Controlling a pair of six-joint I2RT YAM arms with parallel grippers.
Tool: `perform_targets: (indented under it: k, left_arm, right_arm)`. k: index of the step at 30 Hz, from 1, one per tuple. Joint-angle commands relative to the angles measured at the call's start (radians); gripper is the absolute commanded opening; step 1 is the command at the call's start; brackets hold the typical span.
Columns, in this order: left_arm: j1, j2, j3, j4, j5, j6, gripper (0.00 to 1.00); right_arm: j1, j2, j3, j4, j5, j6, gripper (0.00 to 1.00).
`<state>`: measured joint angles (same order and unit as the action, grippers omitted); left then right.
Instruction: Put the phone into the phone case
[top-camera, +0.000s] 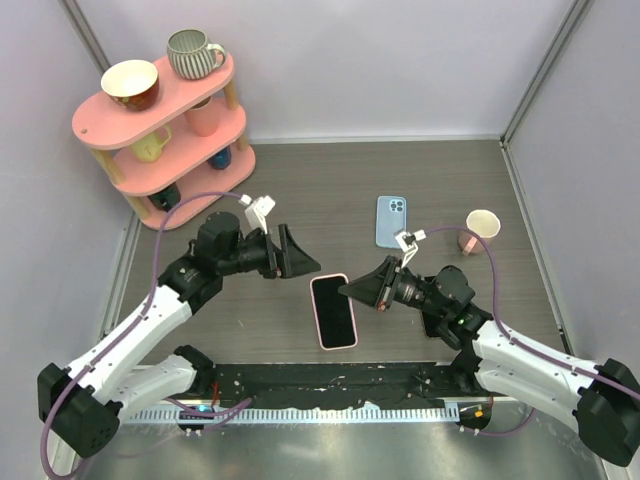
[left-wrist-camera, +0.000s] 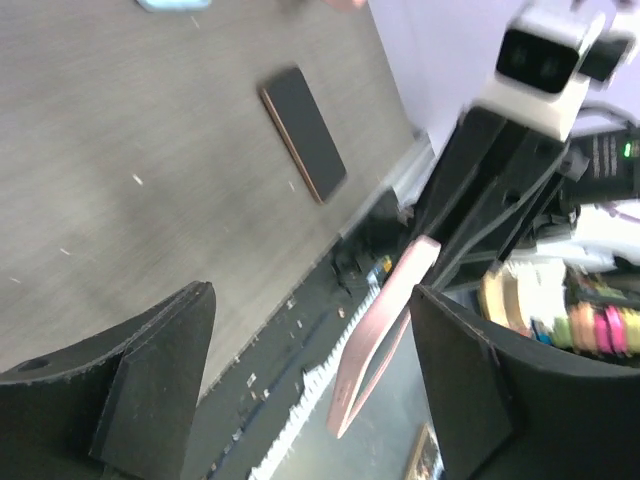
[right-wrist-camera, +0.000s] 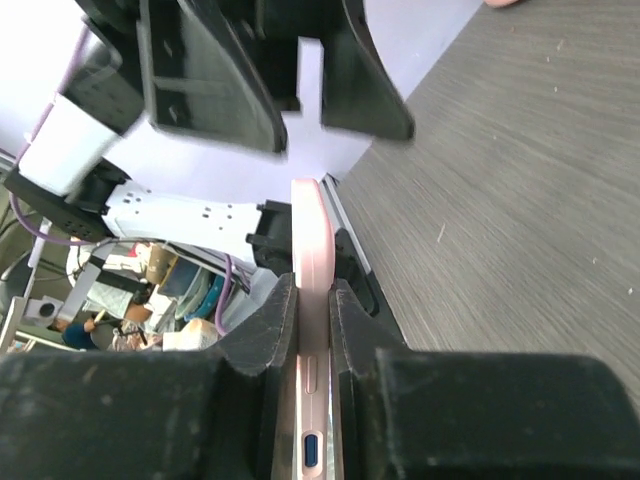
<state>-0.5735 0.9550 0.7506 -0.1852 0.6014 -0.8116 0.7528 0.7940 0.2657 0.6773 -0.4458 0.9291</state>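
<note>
The R gripper (top-camera: 350, 291) is pinched tight on one long side of the pink phone case (top-camera: 333, 311); it holds the case flat and up off the desk (top-camera: 300, 190), not far from the near edge, about midway btw the L and R edges. From on top the case face looks black w/ a pink rim all round; I can't tell if that black is the inside of the case or a screen. In the R wrist view the pink edge sticks out past both fingers (right-wrist-camera: 240, 370); it has a small button bump and a little slot.

The L gripper (top-camera: 295, 265) is wide open w/ nothing in it; it hangs in the air just L of the case, tips aimed at the R gripper, not touching the case.

The phone (left-wrist-camera: 303, 133) shows in the L wrist view (from on top the R arm hides most of it); it is dark w/ a rosy side and lies flat on the desk close to the near edge.

A blue flat thing (top-camera: 391, 220) w/ a camera spot in one corner lies flat nearer the far edge, R of the middle; a pale pink cup (top-camera: 482, 228) sits near it, toward the R edge; a pink rack (top-camera: 100, 125) w/ mugs sits in the far L corner.
</note>
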Motion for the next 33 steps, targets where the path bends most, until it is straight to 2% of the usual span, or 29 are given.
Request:
perform_targets:
  k: [1, 6, 9, 12, 13, 15, 16, 20, 24, 28, 33]
  left_arm:
    - [0.017, -0.018, 0.185, -0.222, -0.276, 0.172, 0.88]
    - [0.017, -0.07, 0.231, -0.333, -0.553, 0.33, 1.0]
    - [0.017, -0.154, 0.178, -0.326, -0.694, 0.348, 1.0]
    - [0.017, -0.268, 0.08, -0.284, -0.716, 0.39, 1.0]
    - [0.017, -0.289, 0.055, -0.28, -0.726, 0.388, 1.0]
    - [0.015, -0.338, 0.058, -0.287, -0.733, 0.393, 1.0]
    - [0.015, -0.349, 0.061, -0.292, -0.774, 0.4, 1.0]
    - [0.015, -0.424, 0.059, -0.304, -0.862, 0.405, 1.0]
    - [0.015, -0.504, 0.024, -0.258, -0.873, 0.405, 1.0]
    - [0.015, -0.527, 0.024, -0.266, -0.891, 0.407, 1.0]
    - [0.015, -0.516, 0.027, -0.273, -0.882, 0.396, 1.0]
  right_arm:
    - [0.013, -0.004, 0.049, 0.005, 0.008, -0.036, 0.01]
    - [0.013, 0.094, 0.059, -0.025, 0.099, -0.052, 0.01]
    - [0.013, 0.222, 0.095, -0.001, 0.156, -0.052, 0.01]
    - [0.014, 0.357, 0.162, 0.045, 0.168, -0.052, 0.01]
    - [0.016, 0.469, 0.185, 0.098, 0.148, -0.053, 0.01]
    - [0.016, 0.574, 0.278, 0.132, 0.088, -0.053, 0.01]
    - [0.02, 0.676, 0.306, 0.184, 0.084, -0.049, 0.01]
    - [0.023, 0.897, 0.415, 0.359, 0.11, 0.013, 0.01]
    - [0.025, 1.074, 0.645, 0.256, 0.149, 0.03, 0.01]
    - [0.029, 1.192, 0.707, 0.217, 0.228, 0.076, 0.01]
    - [0.029, 1.301, 0.777, 0.131, 0.24, 0.094, 0.01]
